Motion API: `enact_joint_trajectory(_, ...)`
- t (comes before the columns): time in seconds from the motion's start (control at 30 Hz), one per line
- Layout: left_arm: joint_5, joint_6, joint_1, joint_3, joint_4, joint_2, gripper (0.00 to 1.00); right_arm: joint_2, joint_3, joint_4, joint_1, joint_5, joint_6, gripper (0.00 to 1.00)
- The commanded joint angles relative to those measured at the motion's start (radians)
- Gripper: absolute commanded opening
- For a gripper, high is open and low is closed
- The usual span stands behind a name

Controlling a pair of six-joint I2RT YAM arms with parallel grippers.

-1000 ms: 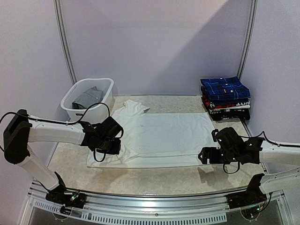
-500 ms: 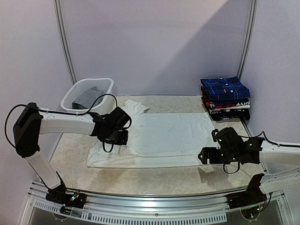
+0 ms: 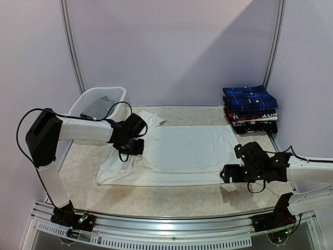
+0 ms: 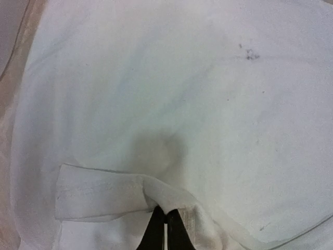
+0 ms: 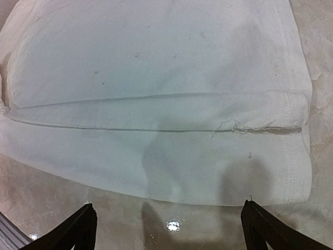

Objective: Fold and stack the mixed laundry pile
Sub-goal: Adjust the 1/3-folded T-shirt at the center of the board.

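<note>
Left claw (image 4: 165,217) clenched on white shirt (image 3: 192,151) sleeve, carried farther inward; right claw (image 5: 169,209) released, unmoved.

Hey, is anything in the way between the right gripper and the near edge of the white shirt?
Nothing visible. The open right gripper hangs just short of the near edge of the white shirt, with only table surface between them. The left gripper is shut on the shirt at its other end.
</note>
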Motion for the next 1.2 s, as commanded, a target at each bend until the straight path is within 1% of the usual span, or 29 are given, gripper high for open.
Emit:
enact_joint_trajectory(0.0,0.019,0.012,0.031,0.031,0.037,0.027,0.00,0.011,0.015,0.015,0.001,0.003,-0.007,0.98)
enact_joint_trajectory(0.07,0.020,0.008,0.036,0.033,0.040,0.031,0.01,0.012,0.015,0.015,0.002,0.002,-0.008,0.98)
enact_joint_trajectory(0.1,0.020,0.005,0.038,0.033,0.042,0.034,0.06,0.012,0.015,0.017,0.001,0.000,-0.009,0.98)
enact_joint_trajectory(0.13,0.022,0.004,0.040,0.033,0.041,0.034,0.11,0.011,0.015,0.016,0.001,-0.002,-0.009,0.98)
enact_joint_trajectory(0.23,0.021,-0.001,0.043,0.020,0.041,0.020,0.34,0.012,0.020,0.024,0.002,-0.017,-0.012,0.98)
enact_joint_trajectory(0.3,0.006,-0.005,0.041,-0.010,0.049,-0.024,0.49,0.010,0.027,0.034,0.002,-0.041,-0.016,0.98)
enact_joint_trajectory(0.37,-0.023,-0.010,0.036,-0.053,0.050,-0.089,0.59,0.011,0.035,0.054,0.001,-0.072,-0.023,0.98)
enact_joint_trajectory(0.4,-0.041,-0.011,0.034,-0.079,0.047,-0.128,0.62,0.010,0.039,0.065,0.001,-0.090,-0.026,0.98)
enact_joint_trajectory(0.43,-0.062,-0.016,0.031,-0.105,0.043,-0.166,0.63,0.012,0.043,0.083,0.002,-0.108,-0.026,0.98)
enact_joint_trajectory(0.47,-0.075,-0.022,0.030,-0.144,0.037,-0.216,0.64,0.014,0.045,0.100,0.003,-0.128,-0.026,0.98)
enact_joint_trajectory(0.5,-0.088,-0.029,0.030,-0.176,0.031,-0.251,0.62,0.018,0.048,0.121,0.004,-0.147,-0.026,0.98)
enact_joint_trajectory(0.67,-0.107,-0.069,0.029,-0.329,0.012,-0.409,0.48,0.082,0.096,0.238,0.053,-0.222,-0.037,0.97)
enact_joint_trajectory(0.7,-0.101,-0.076,0.028,-0.356,0.015,-0.436,0.42,0.120,0.114,0.259,0.072,-0.230,-0.043,0.97)
enact_joint_trajectory(0.77,-0.074,-0.085,0.025,-0.410,0.037,-0.481,0.36,0.183,0.166,0.278,0.114,-0.218,-0.058,0.96)
enact_joint_trajectory(0.83,-0.042,-0.086,0.019,-0.457,0.069,-0.517,0.26,0.272,0.226,0.279,0.155,-0.202,-0.076,0.96)
enact_joint_trajectory(0.87,-0.033,-0.083,0.014,-0.477,0.087,-0.533,0.24,0.320,0.257,0.279,0.174,-0.198,-0.088,0.96)
enact_joint_trajectory(1.0,-0.052,-0.081,0.004,-0.539,0.122,-0.557,0.22,0.490,0.377,0.266,0.231,-0.195,-0.114,0.95)
enact_joint_trajectory(1.03,-0.053,-0.084,0.005,-0.550,0.130,-0.551,0.22,0.534,0.403,0.265,0.247,-0.194,-0.122,0.95)
enact_joint_trajectory(1.17,-0.018,-0.090,0.005,-0.584,0.186,-0.493,0.21,0.630,0.477,0.277,0.275,-0.202,-0.138,0.95)
